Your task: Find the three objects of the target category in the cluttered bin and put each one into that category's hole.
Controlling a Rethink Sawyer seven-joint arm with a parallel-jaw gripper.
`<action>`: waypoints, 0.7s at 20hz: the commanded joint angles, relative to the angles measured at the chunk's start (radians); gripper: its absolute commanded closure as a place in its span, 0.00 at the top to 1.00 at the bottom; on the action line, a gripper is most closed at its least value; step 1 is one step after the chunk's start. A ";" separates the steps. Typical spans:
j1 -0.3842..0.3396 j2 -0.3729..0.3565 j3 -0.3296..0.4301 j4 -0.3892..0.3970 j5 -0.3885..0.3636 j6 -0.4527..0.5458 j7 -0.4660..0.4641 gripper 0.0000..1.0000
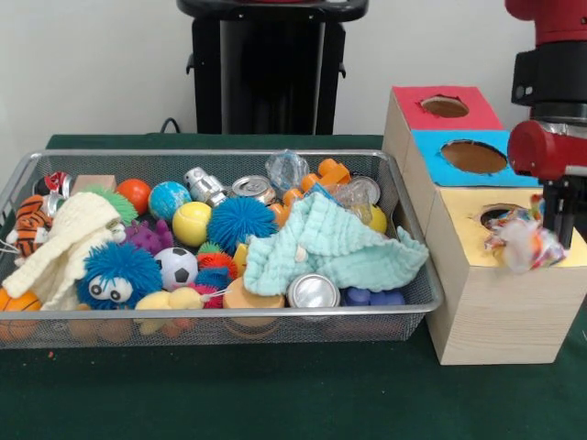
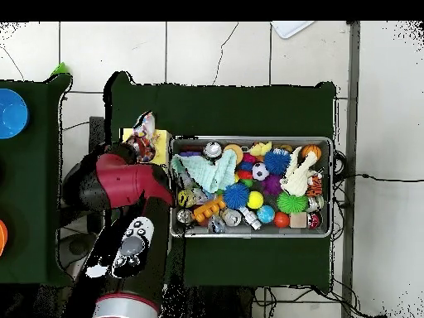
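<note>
The arm hangs over the yellow box [image 1: 514, 275], its fingers [image 1: 557, 240] pinching a crinkly multicoloured bundle [image 1: 523, 240] just beside the yellow box's hole [image 1: 500, 214], towards its front edge. From above, the bundle [image 2: 145, 137] sits over the yellow box [image 2: 132, 134] left of the bin [image 2: 331, 186]. To do this well, I'd bring the bundle squarely over the opening first, then lower it until the loose ends are inside the rim before letting go; dropped from here it could catch on the edge or slide off the front. The blue hole [image 1: 473, 156] and red hole [image 1: 445, 106] behind are the wrong targets.
</note>
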 commanded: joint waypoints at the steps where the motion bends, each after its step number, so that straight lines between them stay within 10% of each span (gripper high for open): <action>1: -0.018 0.327 -0.185 -0.137 0.017 -0.073 0.175 0.00; 14: -0.090 0.277 -0.099 -0.109 -0.073 0.060 0.065 0.00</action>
